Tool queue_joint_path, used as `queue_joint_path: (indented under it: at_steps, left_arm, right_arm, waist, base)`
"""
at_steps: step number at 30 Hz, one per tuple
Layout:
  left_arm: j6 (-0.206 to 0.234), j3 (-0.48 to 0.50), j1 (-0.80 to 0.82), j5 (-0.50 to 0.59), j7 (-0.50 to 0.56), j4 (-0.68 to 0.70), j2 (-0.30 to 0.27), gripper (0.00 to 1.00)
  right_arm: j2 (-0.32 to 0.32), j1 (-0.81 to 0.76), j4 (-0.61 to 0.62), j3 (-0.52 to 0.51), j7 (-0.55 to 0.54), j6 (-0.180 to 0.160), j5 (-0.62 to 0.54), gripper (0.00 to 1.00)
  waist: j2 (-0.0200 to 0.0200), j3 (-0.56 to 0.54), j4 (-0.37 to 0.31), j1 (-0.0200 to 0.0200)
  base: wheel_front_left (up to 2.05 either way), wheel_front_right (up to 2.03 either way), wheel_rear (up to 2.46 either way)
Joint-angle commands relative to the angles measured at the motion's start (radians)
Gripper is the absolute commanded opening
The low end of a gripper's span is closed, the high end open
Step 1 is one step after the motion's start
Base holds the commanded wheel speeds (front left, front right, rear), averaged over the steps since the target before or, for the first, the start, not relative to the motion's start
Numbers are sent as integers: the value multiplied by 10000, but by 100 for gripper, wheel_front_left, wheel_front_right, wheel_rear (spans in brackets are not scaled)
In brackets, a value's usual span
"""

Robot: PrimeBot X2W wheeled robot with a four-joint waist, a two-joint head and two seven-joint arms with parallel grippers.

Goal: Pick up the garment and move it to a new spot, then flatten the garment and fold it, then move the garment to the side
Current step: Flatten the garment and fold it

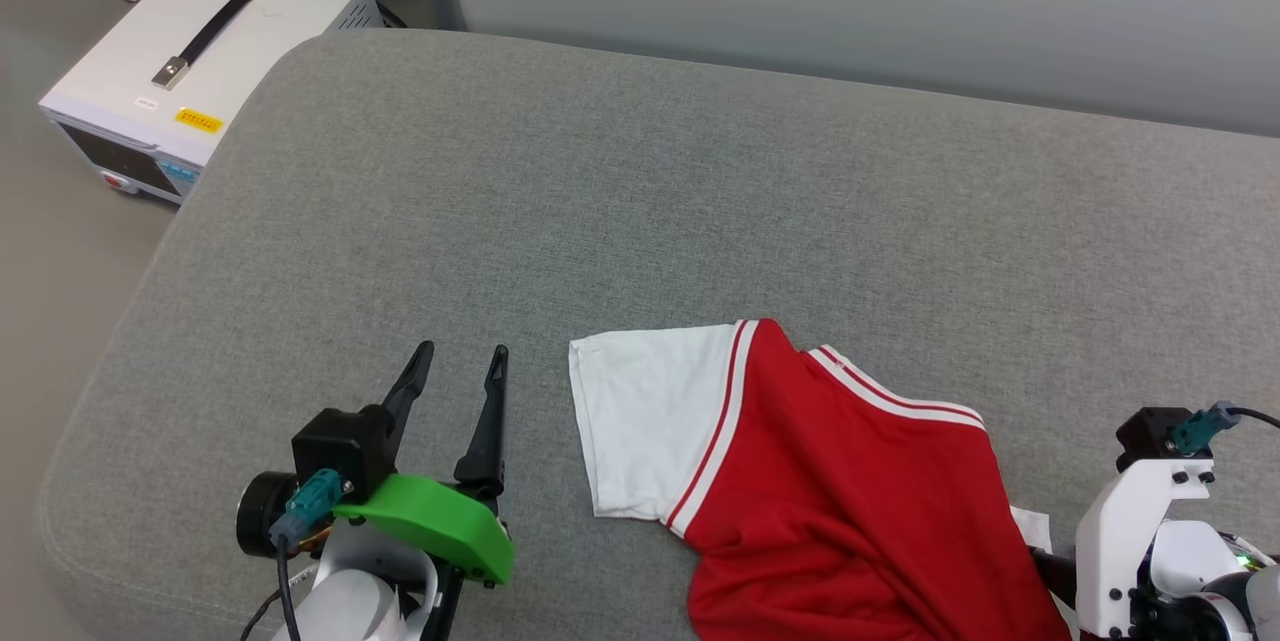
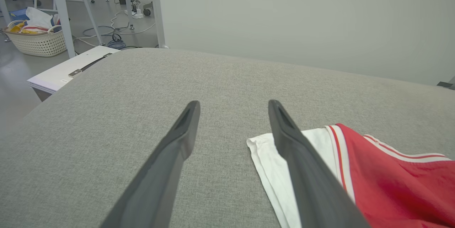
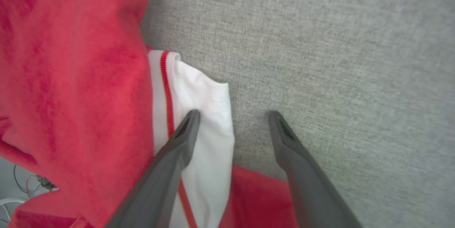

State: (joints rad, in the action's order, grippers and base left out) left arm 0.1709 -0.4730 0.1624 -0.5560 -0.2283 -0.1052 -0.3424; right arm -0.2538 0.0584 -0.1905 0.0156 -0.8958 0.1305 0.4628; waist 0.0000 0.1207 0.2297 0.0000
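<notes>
Garment: red T-shirt [image 1: 840, 491], white short sleeves, red-and-white striped trim. Crumpled and bunched at near edge of grey fabric cushion [image 1: 600, 171], right of centre. One white sleeve [image 1: 650, 421] lies flat, pointing left.

left gripper [image 1: 464, 349] sits low at lower left of head view, two dark fingers pointing up and away, jaws spread wide. green guard [image 1: 430, 521] covers its wrist. right gripper [image 3: 234, 112] jaws equally wide apart. right wrist [image 1: 1135, 521], white housing, at lower right, tilted inward.
</notes>
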Motion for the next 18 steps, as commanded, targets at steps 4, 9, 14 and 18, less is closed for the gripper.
queue_joint_path:
  at_steps: [4,9,14,18]
  left_arm:
    - [-57,57,200,-77,-118,-122,90,100]
    - [-114,19,234,-67,-140,-246,68,100]
    - [-95,-38,234,-37,-131,-273,31,100]
    - [-96,-61,246,-44,-122,-241,-3,100]
  right_arm:
    - [257,-142,-54,321,-124,2,191,0]
    - [97,351,656,-173,508,2,109,0]
    - [-56,724,1259,-1224,904,2,-332,0]
    - [-198,1013,1281,-2347,1057,2,-769,0]
  waist:
    - [0,-6,-76,0]
    - [0,-189,-157,0]
    - [0,-277,-179,0]
    - [0,-174,-199,0]
  base:
    - [0,0,0]
    - [0,0,0]
    - [0,0,0]
    - [0,0,0]
